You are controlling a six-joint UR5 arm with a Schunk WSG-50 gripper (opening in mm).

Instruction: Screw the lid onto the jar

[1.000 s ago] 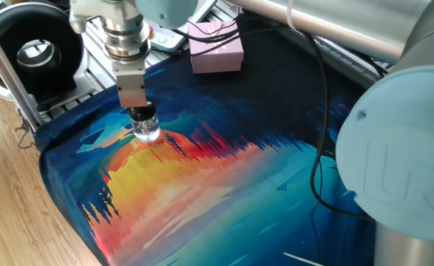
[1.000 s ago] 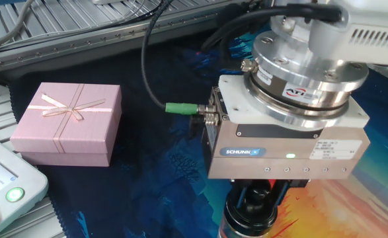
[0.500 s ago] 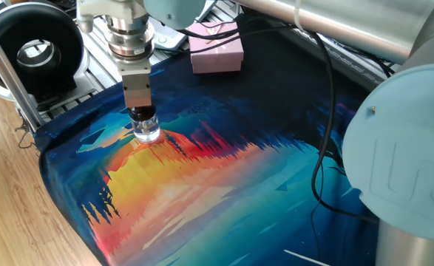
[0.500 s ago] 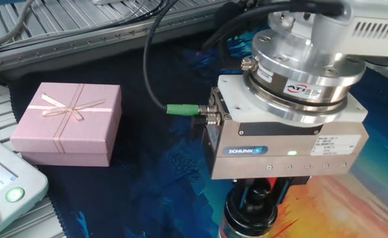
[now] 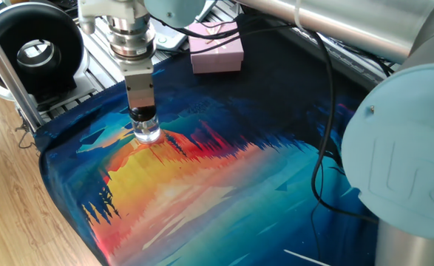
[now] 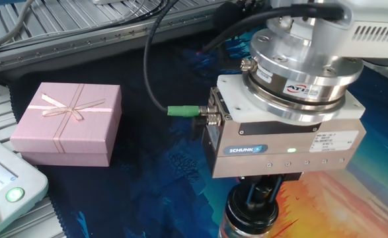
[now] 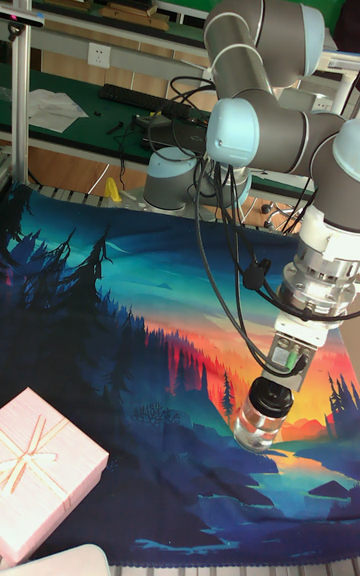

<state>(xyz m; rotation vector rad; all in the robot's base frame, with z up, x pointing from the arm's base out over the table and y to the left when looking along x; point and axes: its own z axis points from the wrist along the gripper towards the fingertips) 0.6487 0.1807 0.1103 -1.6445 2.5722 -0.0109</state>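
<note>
One arm was all you had at the table, and its gripper pointed straight down over the jar. The jar stood upright on the printed cloth, on the blue and orange part of the picture near the cloth's edge. The lid sat on the jar's neck, and the gripper's fingers were clenched around that black cap, so what you held was the lid and not the glass.

In the tall fixed view you could see the same thing from the far side: the gripper leaned slightly in the picture, the lid dark between the fingers, and the clear rounded jar just under it, resting on the cloth.

In the other fixed view the gripper's grey body filled much of the picture, with a green cable plug at its side. Below it you could make out the dark fingers and the lid at the bottom edge; the jar itself was mostly cut off there.

The pink gift box with its ribbon bow sat well apart from the jar, at the cloth's far corner.
</note>
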